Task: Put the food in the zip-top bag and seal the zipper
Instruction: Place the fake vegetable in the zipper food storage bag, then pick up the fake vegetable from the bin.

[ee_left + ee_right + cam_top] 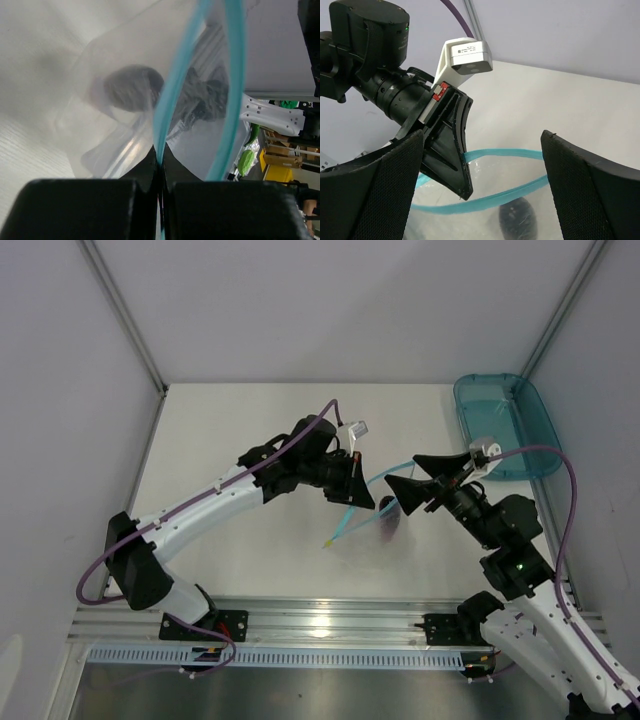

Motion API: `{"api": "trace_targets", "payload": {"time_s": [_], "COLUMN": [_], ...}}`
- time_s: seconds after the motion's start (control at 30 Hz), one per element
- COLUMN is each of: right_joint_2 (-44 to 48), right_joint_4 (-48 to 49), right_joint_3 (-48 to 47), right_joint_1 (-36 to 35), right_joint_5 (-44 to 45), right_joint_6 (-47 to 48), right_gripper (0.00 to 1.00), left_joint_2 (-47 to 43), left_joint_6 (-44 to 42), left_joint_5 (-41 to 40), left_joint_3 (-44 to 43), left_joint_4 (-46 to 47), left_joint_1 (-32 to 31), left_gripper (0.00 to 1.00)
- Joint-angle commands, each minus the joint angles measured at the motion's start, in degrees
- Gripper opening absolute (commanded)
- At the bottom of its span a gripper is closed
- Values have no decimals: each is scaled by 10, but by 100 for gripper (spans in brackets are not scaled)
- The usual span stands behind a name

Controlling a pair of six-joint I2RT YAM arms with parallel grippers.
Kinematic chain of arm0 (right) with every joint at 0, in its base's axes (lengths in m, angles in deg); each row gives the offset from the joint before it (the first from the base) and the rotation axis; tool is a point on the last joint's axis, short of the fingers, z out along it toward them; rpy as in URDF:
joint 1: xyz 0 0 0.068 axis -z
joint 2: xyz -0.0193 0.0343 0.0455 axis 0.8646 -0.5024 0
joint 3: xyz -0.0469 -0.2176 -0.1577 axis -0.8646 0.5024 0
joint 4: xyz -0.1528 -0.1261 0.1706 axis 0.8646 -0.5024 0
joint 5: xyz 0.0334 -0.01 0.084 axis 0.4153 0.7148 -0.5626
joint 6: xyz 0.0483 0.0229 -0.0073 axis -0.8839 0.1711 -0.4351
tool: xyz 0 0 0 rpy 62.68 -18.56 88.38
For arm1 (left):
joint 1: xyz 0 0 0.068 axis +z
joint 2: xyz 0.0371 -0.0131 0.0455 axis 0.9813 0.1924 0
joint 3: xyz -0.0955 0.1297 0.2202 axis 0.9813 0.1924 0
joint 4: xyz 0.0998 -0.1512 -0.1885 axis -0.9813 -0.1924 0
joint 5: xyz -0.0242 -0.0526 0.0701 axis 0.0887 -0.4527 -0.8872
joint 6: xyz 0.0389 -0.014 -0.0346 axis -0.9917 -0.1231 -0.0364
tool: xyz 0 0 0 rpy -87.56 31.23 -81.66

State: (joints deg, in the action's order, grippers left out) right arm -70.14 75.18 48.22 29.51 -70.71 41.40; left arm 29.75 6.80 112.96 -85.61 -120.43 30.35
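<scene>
Left gripper (161,170): we see jaws pressed together on zipper (170,100), pinching one mouth edge of zip-top bag (115,135). The two teal strips part beyond the grip, so bag mouth gapes.

Right gripper (482,137): spread wide, nothing between jaws, hanging just above open mouth.

Dark purple food (517,217): we find it inside bag, seen through clear plastic.

Bag sits mid-surface (250,420), between arms. Teal tray (530,430) far right, well apart.
</scene>
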Motion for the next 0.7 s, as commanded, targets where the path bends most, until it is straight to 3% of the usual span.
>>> {"api": "trace_targets", "payload": {"time_s": [0.0, 0.17, 0.27, 0.4, 0.67], "right_joint_2": [-6, -15, -27, -73, -158], "right_joint_4": [3, -8, -53, -138, -231], "right_joint_3": [-4, -20, -53, -106, -199], "right_joint_1": [-3, -3, -3, -3, 20], "right_joint_5": [-4, 17, 72, 167, 233], "right_joint_6": [-1, -9, -14, -28, -53], "right_gripper": [99, 99, 99, 100, 99], "left_joint_2": [-19, -25, -36, -61, -120], "left_joint_6": [11, 10, -3, -26, -57], "left_joint_5": [24, 26, 6, -40, -129], "left_joint_3": [-3, 4, 7, 25, 89], "left_joint_4": [24, 27, 14, -11, -34], "left_joint_1": [6, 6, 6, 6, 6], "left_gripper": [0, 1, 1, 1, 1]}}
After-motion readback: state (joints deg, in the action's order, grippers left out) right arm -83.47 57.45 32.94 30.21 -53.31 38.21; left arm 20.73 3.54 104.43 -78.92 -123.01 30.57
